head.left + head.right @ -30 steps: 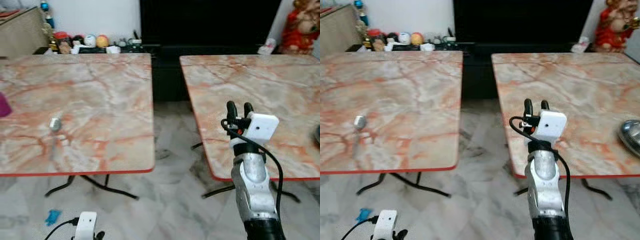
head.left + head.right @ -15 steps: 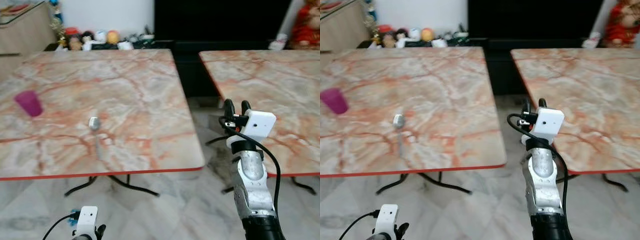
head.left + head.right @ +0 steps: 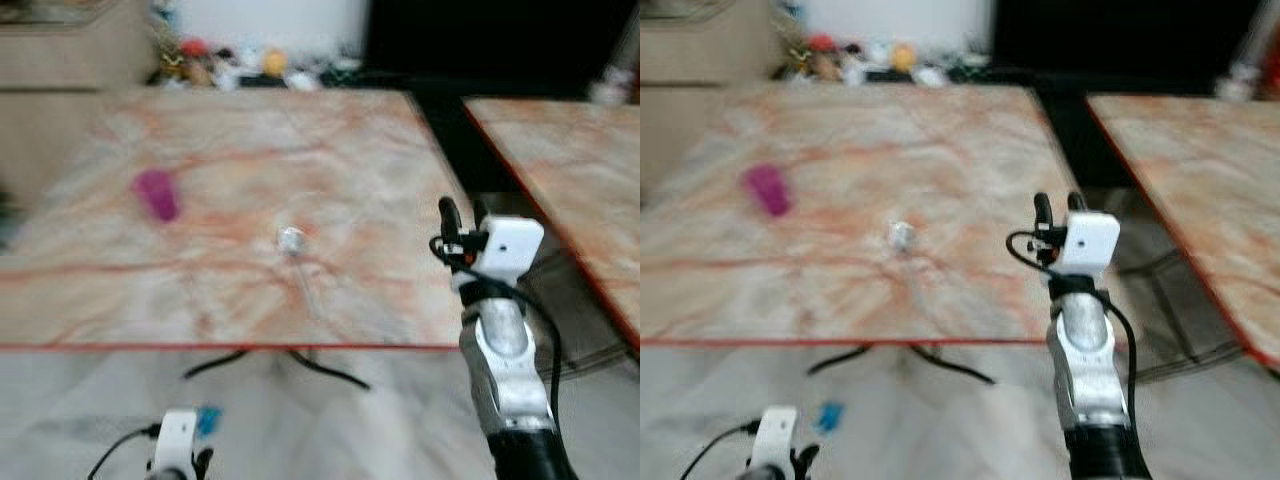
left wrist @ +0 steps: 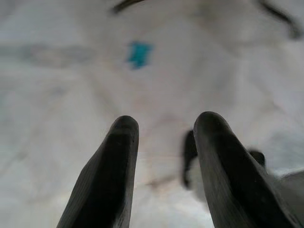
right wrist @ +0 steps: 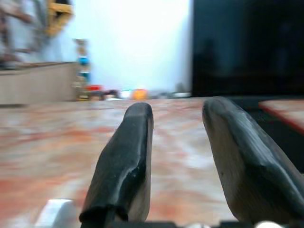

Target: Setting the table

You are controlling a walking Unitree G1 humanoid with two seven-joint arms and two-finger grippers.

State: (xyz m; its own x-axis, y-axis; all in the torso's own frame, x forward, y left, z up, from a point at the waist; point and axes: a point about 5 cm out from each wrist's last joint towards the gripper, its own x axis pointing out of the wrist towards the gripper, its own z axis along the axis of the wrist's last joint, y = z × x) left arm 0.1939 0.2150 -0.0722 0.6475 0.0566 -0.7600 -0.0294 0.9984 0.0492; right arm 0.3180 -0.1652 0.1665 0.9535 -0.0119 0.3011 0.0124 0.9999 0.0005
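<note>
— Right gripper (image 3: pixel 459 212): how is it held, and where?

— It is raised at the near right corner of the marble table (image 3: pixel 120 290), fingers (image 5: pixel 124 161) spread with nothing between them. The left gripper (image 4: pixel 161 137) hangs low over the pale floor, also parted and empty; a small blue scrap (image 4: pixel 139 53) is seen on the floor beyond it.

— Where is the thing to be set?

— A metal spoon (image 3: pixel 297 256) lies flat near the table's middle, bowl toward the far side, handle toward the near edge. A purple cup (image 3: pixel 157 193) stands farther off to the left, well apart from it. Details are blurred.

— How should the spoon be expected to handle?

— It is judged light, stiff and slippery, lying low against hard stone. The handle's middle would best be pinched across its width, fingertips brought nearly to the tabletop. The cup, probably light plastic, may be tipped easily if nudged.
</note>
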